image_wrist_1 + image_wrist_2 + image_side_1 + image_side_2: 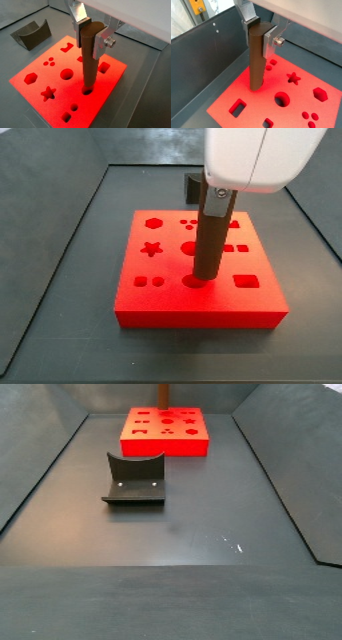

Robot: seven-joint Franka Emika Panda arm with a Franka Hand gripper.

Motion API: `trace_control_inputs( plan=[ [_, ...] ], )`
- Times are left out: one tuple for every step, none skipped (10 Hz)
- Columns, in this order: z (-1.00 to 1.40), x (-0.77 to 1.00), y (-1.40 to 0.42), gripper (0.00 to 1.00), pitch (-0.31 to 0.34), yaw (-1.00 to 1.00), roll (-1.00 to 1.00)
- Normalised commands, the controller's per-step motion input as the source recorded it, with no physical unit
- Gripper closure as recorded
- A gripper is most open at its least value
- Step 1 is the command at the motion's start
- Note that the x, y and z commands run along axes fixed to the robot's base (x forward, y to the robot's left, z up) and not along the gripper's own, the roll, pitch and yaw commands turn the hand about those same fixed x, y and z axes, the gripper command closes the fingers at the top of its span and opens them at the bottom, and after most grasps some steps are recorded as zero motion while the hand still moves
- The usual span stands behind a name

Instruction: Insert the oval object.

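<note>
Our pincer (90, 27) clamps the peg (89, 57) upright by its top, so that its lower tip nears the oval hole (197, 281) at about six o'clock on the red block (201, 303), not yet lined up to slide straight down.

Dark grey floor (174, 534), walled tray; two items rest on it.
Red block (167, 434) at upper centre of a side view, flat on floor. Fixture (135, 480) at centre left, well apart from block. Gripper (214, 196) above block, upper centre.
</note>
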Motion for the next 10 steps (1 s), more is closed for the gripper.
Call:
trace_control_inputs(
  plan=[
    [0.0,0.0,0.07,1.0,0.179,-0.23,-0.42],
    [0.0,0.0,0.09,1.0,0.207,-0.2,-0.5],
    [-0.01,-0.02,0.0,1.0,0.0,0.0,-0.05],
    [-0.03,-0.02,0.0,1.0,0.0,0.0,-0.08],
    [0.0,0.0,0.0,1.0,0.0,0.01,0.0],
    [0.0,0.08,0.0,1.0,0.0,0.37,0.01],
    [-0.01,0.08,0.0,1.0,0.0,0.29,0.03],
    [-0.07,0.0,0.02,1.0,0.0,0.24,0.06],
    [-0.05,0.0,0.0,1.0,0.0,0.41,0.08],
    [-0.07,0.07,0.0,1.0,0.0,0.27,0.08]
  ],
)
